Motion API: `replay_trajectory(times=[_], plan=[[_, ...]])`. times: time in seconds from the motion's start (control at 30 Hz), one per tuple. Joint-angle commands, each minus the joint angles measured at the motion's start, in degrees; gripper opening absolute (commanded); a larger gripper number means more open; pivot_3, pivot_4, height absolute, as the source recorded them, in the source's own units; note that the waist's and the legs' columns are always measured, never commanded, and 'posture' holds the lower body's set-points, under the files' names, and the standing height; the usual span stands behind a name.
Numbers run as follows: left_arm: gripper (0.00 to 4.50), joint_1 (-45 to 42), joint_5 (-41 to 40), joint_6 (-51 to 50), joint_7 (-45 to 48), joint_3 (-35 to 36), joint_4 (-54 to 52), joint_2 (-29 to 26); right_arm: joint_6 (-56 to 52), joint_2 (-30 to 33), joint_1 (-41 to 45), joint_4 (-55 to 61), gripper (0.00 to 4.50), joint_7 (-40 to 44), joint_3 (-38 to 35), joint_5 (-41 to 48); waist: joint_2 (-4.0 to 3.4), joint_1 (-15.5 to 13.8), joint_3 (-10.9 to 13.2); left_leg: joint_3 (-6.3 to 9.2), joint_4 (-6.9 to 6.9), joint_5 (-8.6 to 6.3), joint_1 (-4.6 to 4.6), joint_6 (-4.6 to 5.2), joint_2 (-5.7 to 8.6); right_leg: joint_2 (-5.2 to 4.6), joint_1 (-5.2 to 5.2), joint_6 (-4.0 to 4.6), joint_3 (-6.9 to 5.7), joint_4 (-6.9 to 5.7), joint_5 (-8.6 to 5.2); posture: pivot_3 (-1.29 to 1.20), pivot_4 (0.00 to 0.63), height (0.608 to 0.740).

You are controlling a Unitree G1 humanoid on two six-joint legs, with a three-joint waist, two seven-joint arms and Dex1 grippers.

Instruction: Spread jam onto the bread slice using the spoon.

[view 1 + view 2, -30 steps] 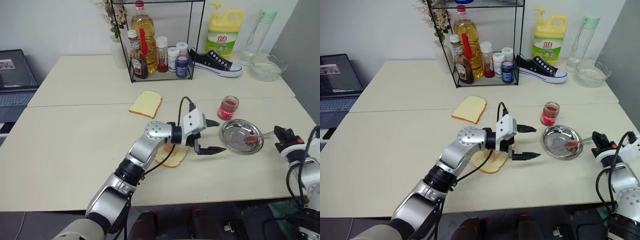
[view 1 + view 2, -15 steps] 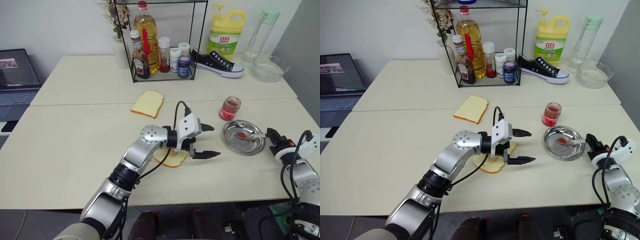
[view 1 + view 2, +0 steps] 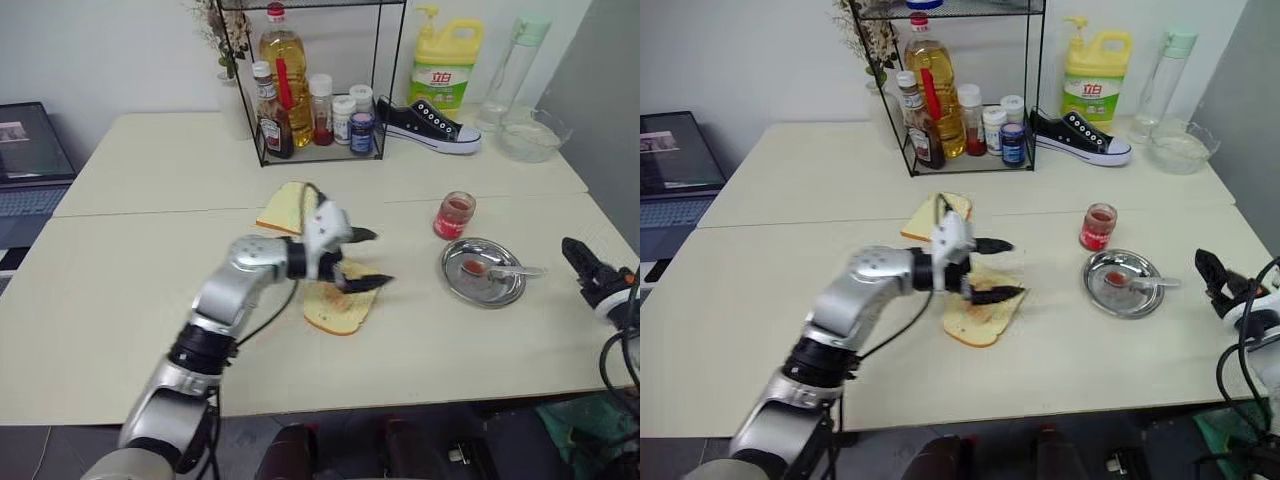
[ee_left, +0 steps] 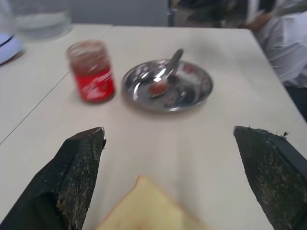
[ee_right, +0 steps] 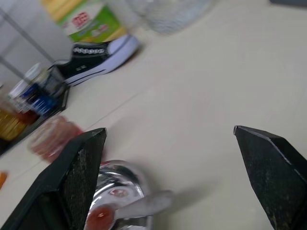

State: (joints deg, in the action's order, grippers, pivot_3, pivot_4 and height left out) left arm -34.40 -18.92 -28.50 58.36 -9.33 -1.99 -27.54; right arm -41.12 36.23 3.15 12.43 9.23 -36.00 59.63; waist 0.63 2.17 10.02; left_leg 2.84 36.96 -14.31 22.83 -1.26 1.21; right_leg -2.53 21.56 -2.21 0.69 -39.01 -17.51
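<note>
A: So, risks first. Left hand point(image 3: 992, 270) hangs over the bread slice point(image 3: 983, 310), fingers wide apart, holding nothing. If it drops or sweeps low, a fingertip could drag the slice toward the near edge of the worktop point(image 3: 760, 290) or dent it.

B: And the right hand point(image 3: 590, 268)?

A: Over the worktop near its right edge, fingers spread wide, empty. The spoon point(image 3: 500, 269) lies in the dish point(image 3: 484, 272), red-smeared bowl inside, handle over the rim pointing right. That overhang looks like the weak spot: a nudge could tip the spoon out and smear jam on the worktop.

B: Bread spread yet?

A: Only a faint reddish smear mid-face as far as I can tell, so I'd judge the spreading thin at best. A regrasp means pinching a thin handle; a slip seems likely, and the dish could slide.

B: Jam itself?

A: Jar point(image 3: 454, 215) stands just behind the dish, toward the back right of the worktop; small red blob in the dish too. A wide reach for the spoon could knock the jar over.

B: Second slice?

A: Plain slice point(image 3: 284, 206) sits behind the left hand, near the middle of the worktop. Could get bumped by the arm.

B: Any writing?

A: Yellow detergent bottle point(image 3: 446, 60) at the back has a green label with red characters, too small to read. Jar has a red label, blurred. Rack bottles point(image 3: 312, 105): labels unreadable. A shoe point(image 3: 428, 124) lies beside the rack, no brand legible.
</note>
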Motion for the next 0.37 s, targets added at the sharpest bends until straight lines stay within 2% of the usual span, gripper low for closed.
replay_trajectory(times=[0.03,0.23,0.37], plan=[[4.50,1.77,-3.21,-4.00,3.37,7.88,-0.61,-9.26,-4.33,9.42,-4.76,10.54,4.46,10.42,4.89,-1.80,-0.04,-0.03,0.02,-0.01,-0.02,0.00,0.00,0.00,0.01,0.00,0.02,0.00,0.02,0.00,0.00,0.00,0.150,0.740],[4.50,7.69,-7.00,-8.73,8.68,14.85,-1.43,-22.40,-7.06,19.29,-9.86,19.70,4.46,22.58,11.51,-3.28,0.27,-0.70,0.19,0.08,0.04,-0.01,0.05,0.01,0.04,-0.09,-0.05,0.01,-0.13,0.08,-0.01,0.00,0.150,0.740],[4.50,15.12,-8.41,-8.62,9.99,17.83,-5.56,-26.57,-7.16,22.05,-11.09,21.53,4.46,27.09,13.38,-5.30,0.39,-1.03,0.25,0.10,0.04,-0.02,0.06,0.02,0.13,-0.45,-0.10,0.00,-0.21,0.12,-0.02,0.00,0.150,0.740]])
